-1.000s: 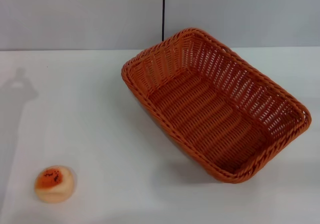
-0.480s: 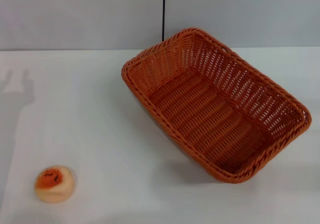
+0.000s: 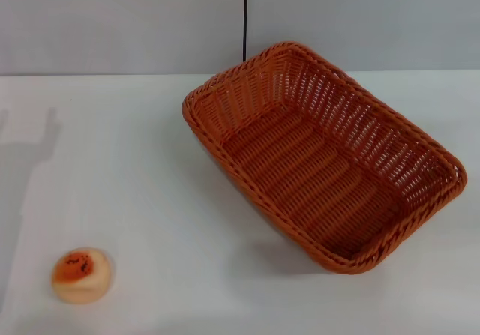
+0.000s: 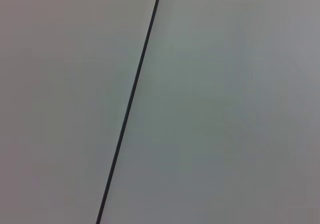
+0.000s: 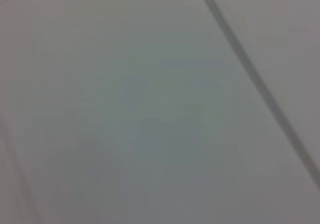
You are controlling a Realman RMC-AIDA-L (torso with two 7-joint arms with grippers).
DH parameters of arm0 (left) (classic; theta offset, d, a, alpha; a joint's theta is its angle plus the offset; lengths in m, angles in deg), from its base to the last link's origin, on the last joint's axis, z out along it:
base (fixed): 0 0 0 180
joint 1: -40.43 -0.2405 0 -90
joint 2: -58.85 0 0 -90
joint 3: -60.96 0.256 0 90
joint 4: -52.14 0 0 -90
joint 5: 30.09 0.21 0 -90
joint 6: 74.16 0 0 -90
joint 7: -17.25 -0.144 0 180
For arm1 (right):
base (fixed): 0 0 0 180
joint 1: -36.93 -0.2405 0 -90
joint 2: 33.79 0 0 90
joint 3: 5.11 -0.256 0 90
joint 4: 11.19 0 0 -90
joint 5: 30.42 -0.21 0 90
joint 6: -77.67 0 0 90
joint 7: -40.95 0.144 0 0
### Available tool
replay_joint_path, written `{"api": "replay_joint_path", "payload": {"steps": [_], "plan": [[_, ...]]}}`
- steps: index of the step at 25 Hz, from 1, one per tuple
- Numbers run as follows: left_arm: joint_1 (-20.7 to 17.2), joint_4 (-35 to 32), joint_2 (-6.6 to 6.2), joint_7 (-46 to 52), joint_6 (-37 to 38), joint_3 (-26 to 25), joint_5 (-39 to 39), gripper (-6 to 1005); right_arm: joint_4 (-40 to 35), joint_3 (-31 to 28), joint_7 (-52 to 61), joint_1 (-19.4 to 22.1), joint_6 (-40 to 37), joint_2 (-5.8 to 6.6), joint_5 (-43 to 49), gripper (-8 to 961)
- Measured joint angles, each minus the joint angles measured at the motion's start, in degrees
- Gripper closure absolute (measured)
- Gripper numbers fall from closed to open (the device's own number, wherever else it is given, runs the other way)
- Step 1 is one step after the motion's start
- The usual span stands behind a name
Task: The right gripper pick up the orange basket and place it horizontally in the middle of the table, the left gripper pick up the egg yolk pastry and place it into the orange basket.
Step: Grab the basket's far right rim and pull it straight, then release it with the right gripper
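Observation:
The orange basket (image 3: 322,155) lies empty on the white table (image 3: 150,170), right of centre in the head view and turned diagonally, one corner toward the back wall. The egg yolk pastry (image 3: 81,274) sits alone near the table's front left corner, its orange speckled top facing up. Neither the left gripper nor the right gripper shows in any view. Both wrist views show only pale grey wall with a dark seam.
A pale grey wall (image 3: 120,20) with a thin dark vertical seam (image 3: 244,16) stands behind the table. A faint shadow (image 3: 26,144) falls on the table's left side.
The shadow on the table's left side has shifted and changed shape. The basket and the pastry have not moved.

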Motion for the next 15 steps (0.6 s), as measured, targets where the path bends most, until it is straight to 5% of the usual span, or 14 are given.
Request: {"api": "replay_joint_path", "payload": {"steps": [3,5,9,15], "plan": [[-0.02,0.01,0.01,0.0,0.0,0.03,0.01,262,-11.19,0.65,13.13,-3.37,-3.5,2.73,8.77,296],[-0.02,0.02,0.02,0.0,0.05,0.05,-0.01,181,-14.48,0.96,16.86,-4.61,-4.66,3.37,12.07,298],[-0.01,0.03,0.02,0.04,0.19,0.05,0.02,164,-22.15,3.53,27.44,-10.05,-9.83,5.48,23.6,302],[-0.28,0.02,0.06,1.74,0.28,0.41,0.0,139,-24.13,10.26,33.25,-18.78,-16.82,7.69,38.87,307]]}}
